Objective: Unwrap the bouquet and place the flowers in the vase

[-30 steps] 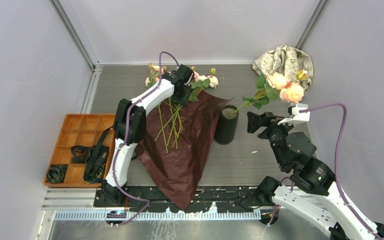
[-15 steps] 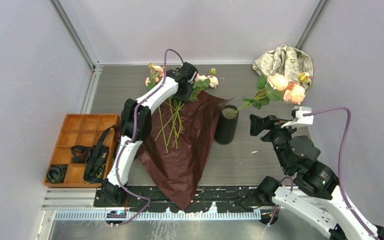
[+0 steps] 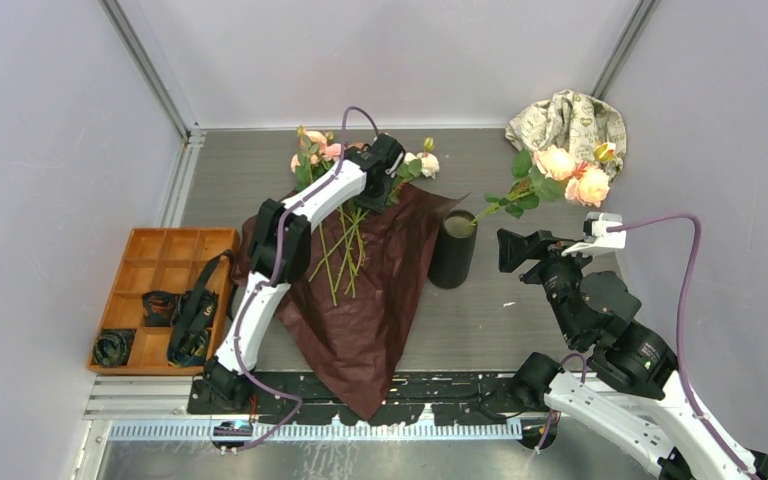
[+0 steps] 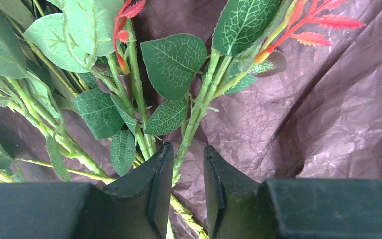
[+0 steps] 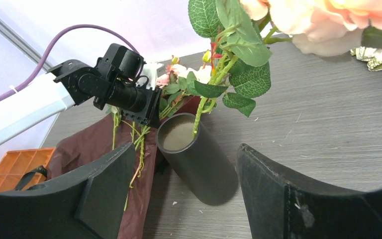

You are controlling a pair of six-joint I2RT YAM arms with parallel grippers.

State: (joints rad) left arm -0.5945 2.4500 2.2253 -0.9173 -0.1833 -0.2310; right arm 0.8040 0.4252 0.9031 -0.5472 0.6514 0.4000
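Left tool [image 4: 188,150]: jaws narrowly apart, straddling one thin green stem [image 4: 195,117] of the flowers [image 3: 345,235], not visibly pinching it. The bunch lies loose on the opened wrapping paper [image 3: 370,310] on the counter [image 3: 520,320], left of the vase [image 3: 453,252], which holds one rose spray [image 3: 565,172]. Right tool [image 5: 185,149]: jaws wide, empty, near the vase. I judge the stems light, wiry and tangle-prone, so I would grip low, on bare stem below the leaves.
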